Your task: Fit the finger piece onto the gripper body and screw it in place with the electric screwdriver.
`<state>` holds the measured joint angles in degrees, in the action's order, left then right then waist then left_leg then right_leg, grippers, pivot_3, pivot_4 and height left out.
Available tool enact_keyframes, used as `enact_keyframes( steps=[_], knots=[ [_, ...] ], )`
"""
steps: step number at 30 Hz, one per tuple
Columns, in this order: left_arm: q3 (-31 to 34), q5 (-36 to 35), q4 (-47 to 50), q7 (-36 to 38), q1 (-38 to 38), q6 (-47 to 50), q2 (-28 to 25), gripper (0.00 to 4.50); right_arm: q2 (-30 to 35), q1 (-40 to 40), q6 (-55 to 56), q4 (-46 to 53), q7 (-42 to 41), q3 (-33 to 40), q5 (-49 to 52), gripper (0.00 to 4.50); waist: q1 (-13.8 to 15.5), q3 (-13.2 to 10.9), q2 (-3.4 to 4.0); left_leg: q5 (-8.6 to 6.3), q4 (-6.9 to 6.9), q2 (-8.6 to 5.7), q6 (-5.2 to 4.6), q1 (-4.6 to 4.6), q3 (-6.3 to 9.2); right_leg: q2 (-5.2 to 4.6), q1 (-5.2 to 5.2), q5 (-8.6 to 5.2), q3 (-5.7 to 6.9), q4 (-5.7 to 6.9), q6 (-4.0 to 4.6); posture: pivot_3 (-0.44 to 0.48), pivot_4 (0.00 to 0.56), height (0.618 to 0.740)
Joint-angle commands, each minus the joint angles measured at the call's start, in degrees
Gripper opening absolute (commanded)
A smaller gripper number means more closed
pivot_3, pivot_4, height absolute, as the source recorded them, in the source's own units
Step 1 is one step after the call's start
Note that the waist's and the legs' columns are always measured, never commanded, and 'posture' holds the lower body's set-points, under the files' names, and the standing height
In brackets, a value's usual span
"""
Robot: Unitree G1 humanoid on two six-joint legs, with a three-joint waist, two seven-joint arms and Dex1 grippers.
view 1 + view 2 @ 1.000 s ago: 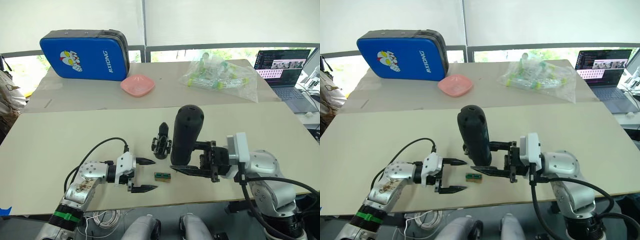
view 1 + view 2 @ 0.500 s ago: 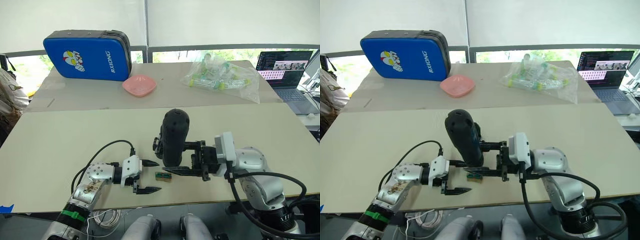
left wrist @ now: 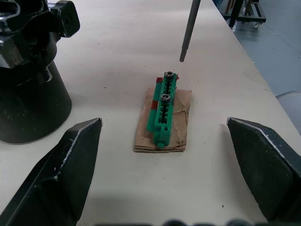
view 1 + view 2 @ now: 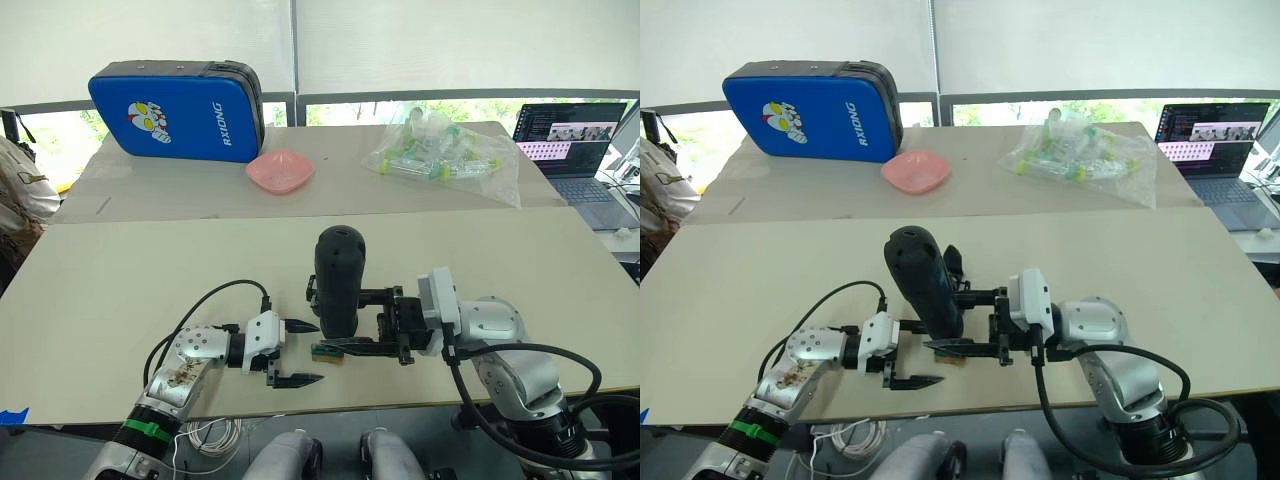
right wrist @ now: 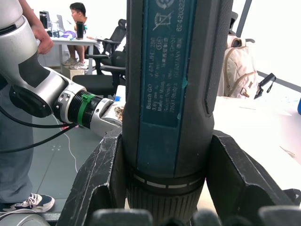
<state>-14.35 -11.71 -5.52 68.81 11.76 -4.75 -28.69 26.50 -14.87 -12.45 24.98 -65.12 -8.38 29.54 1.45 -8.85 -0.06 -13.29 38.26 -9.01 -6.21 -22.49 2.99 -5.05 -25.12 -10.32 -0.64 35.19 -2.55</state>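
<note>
My right gripper [image 4: 338,320] is shut on the electric screwdriver [image 4: 338,280], a thick black cylinder held upright near the table's front edge; its body sits between the fingers [image 5: 96,183]. Its thin metal bit [image 3: 188,30] hangs just above the far end of a small green block on tan card [image 3: 164,110]. The gripper body [image 4: 952,264] stands right behind the screwdriver, partly hidden by it, and also looms at one side of the left wrist view as the black gripper body [image 3: 28,70]. My left gripper [image 4: 306,352] is open, low on the table, its fingers either side of the green block [image 4: 322,351]. The finger piece is partly hidden.
At the back of the far table lie a blue case [image 4: 175,112], a pink bowl [image 4: 280,170], and a clear bag of tubes [image 4: 440,150]. A laptop [image 4: 570,135] sits at the far right. The table's front edge runs just below both grippers. A person [image 5: 75,28] sits in the background.
My right arm has carried the screwdriver leftward, in front of the gripper body and over the green block. The left gripper slid a little toward the block, staying open.
</note>
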Motion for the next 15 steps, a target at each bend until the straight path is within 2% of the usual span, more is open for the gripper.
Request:
enact_keyframes(
  steps=[1,15],
  knots=[
    [-1.0,0.6,-1.0,-0.3,-1.7,0.9,-0.2,4.50,0.0,-1.3,1.7,1.0,0.2,0.5,0.9,1.94,0.0,0.0,0.00,0.00,0.00,0.00,0.00,0.00,0.00,0.00,0.00,0.00,0.00,0.00,0.00,0.000,0.150,0.740],
    [-1.0,0.6,-0.5,-0.2,-1.9,1.5,-0.4,4.50,-0.6,-1.6,2.4,0.7,0.8,0.1,-0.3,1.94,0.0,0.0,0.00,0.00,-0.07,0.01,0.00,0.02,0.00,0.01,0.00,0.00,-0.01,-0.02,0.00,0.000,0.150,0.740]
  ],
)
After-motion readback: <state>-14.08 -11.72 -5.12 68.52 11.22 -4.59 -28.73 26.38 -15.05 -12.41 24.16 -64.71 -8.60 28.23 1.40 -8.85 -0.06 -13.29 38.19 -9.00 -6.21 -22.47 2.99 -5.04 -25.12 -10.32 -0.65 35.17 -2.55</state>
